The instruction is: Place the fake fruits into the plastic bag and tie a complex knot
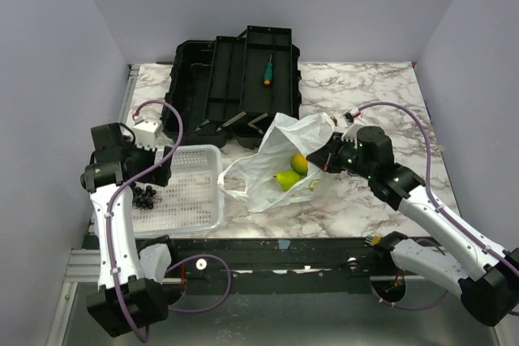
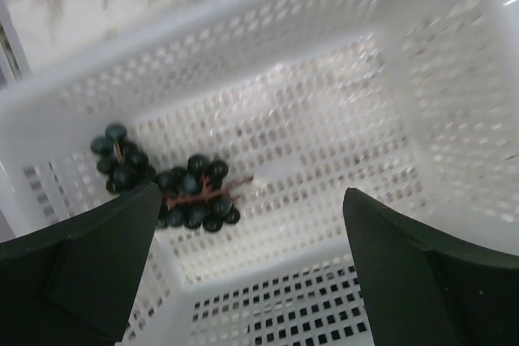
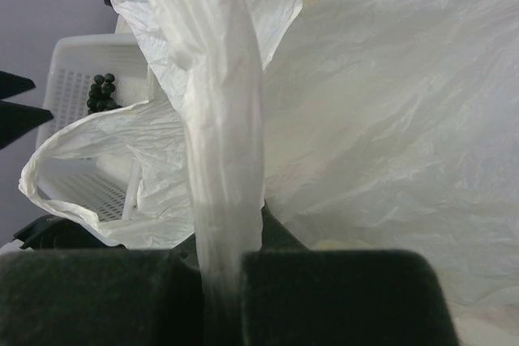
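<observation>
overhead first: find the bag [image 1: 280, 160] slumped mid-table in front of the toolbox [image 1: 235, 79], mouth open toward the basket [image 1: 195, 188], with at least two fruits [image 1: 293, 172] already inside. note the right gripper [image 1: 327, 154] at the bag's right edge, touching the plastic, and the left gripper [image 1: 160, 174] poised over the basket, just beside the grapes [image 1: 144, 196]. no knot anywhere yet.

next, left wrist: looks straight down into the basket. shows fingers [image 2: 81, 269] spread wide and grasping nothing, with two dark grape clusters on the basket floor just ahead, nearer one finger than the other.

lastly, right wrist: shows pads [image 3: 340, 297] clenched on a handle [image 3: 223, 160] of the bag, drawing it up into a taut strip. leaves the bag billowing behind.

judging from all this: loading stage, not tying, with the grapes likely the last fruit to go in. probably calls for lowering the left gripper, centring one cluster between the fingers, closing gently so nothing rolls off, then carrying it across into the mouth held up by the right gripper. leaves the tying until after that.
</observation>
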